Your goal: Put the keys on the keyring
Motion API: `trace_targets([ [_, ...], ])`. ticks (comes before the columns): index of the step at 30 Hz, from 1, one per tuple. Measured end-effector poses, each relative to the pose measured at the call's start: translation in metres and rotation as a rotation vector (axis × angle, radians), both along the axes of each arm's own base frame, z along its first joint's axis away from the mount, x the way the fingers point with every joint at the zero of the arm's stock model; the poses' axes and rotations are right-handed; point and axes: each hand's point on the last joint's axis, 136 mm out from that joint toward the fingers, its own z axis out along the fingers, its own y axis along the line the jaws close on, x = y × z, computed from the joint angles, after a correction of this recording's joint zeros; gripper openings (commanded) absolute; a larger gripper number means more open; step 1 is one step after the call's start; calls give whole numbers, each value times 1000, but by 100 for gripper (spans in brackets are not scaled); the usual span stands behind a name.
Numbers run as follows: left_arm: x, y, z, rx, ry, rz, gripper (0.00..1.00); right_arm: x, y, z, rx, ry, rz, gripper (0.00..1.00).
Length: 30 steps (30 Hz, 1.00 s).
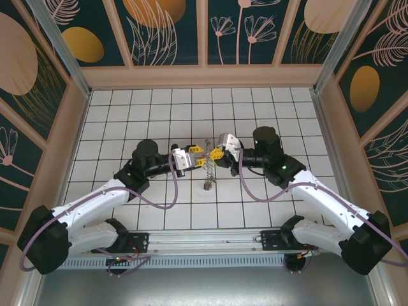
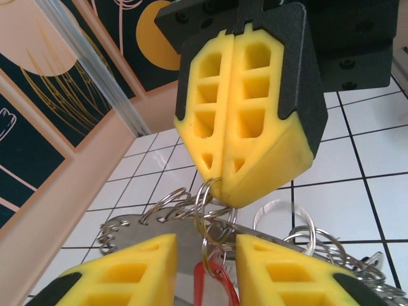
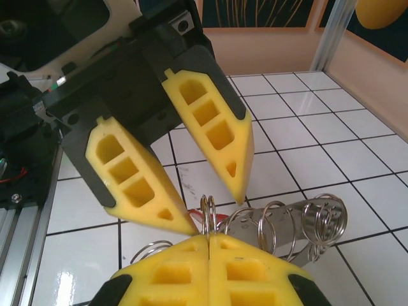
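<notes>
In the top view the left arm (image 1: 95, 204) reaches from the lower left toward the frame's centre, where the left gripper (image 1: 200, 158) faces the right gripper (image 1: 213, 157) tip to tip above the white tiled table (image 1: 159, 108). The keyring (image 1: 206, 167) sits in the narrow gap between the two grippers, just below centre. A metal strip lined with rings dangles under it toward the tiles; whether it touches the table cannot be told. The right arm (image 1: 319, 197) runs off to the lower right. In the left wrist view the left gripper (image 2: 207, 241) shows along the bottom edge. Its yellow fingers (image 2: 127, 271) are spread, with a flat silvery strip (image 2: 188, 255) and a red tag (image 2: 213, 284) lying in the gap, neither visibly squeezed. Above centre, the right gripper (image 2: 229, 182) hangs point down with its pads pressed together, nipping thin wire loops of the keyring (image 2: 207, 197) at its tip. More loops (image 2: 306, 236) fan out at the lower right. In the right wrist view the left gripper (image 3: 215, 213) comes in from the upper left. Its two fingers (image 3: 134, 185) stand apart, and an upright loop of the keyring (image 3: 207, 215) stands between their tips. At bottom centre the right gripper (image 3: 209, 237) is clamped tight on the base of that loop. A row of coiled rings (image 3: 319, 220) hangs above the tiles at the right.
</notes>
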Motion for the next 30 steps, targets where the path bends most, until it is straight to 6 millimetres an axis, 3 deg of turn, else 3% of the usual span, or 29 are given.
trace_targets([
  [12,-5,-3,7,-39,26,-29,23,-1,4,5,34,-24,8,0],
  [20,-5,-3,4,-43,60,-36,0,2,5,1,21,-67,-5,0],
  [28,-6,-1,-10,14,85,-35,0,0,4,-17,-62,-135,37,1],
  [30,-6,-2,-16,48,100,-39,0,-2,3,-24,-96,-151,55,7],
])
